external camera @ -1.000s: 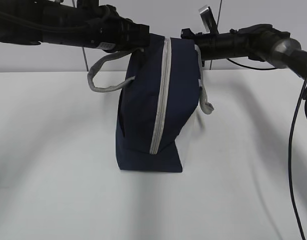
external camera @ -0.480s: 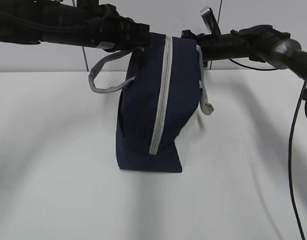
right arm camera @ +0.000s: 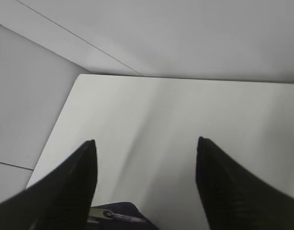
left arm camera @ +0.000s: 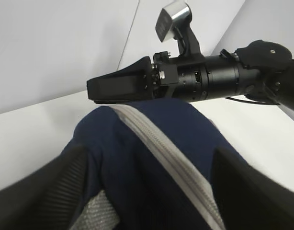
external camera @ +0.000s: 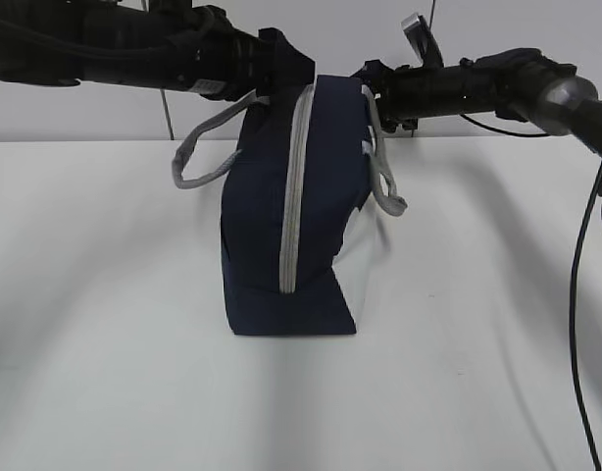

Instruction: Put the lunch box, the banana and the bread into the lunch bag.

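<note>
The dark navy lunch bag stands on end on the white table, and the part of its grey zipper that faces me is closed. My left gripper is at the bag's top. In the left wrist view its jaws are wide apart with the bag between them. My right gripper is open at the bag's upper right; in its own view it is empty, with the ring pull just below it. The lunch box, banana and bread are out of view.
The bag's grey strap handles hang to the left and to the right. A black cable hangs down at the far right. A grey wall rises behind the table's far edge.
The bag's top has swung left, so the bag stands more upright, and one left finger now shows behind it. The right gripper has drawn back slightly to the right.
</note>
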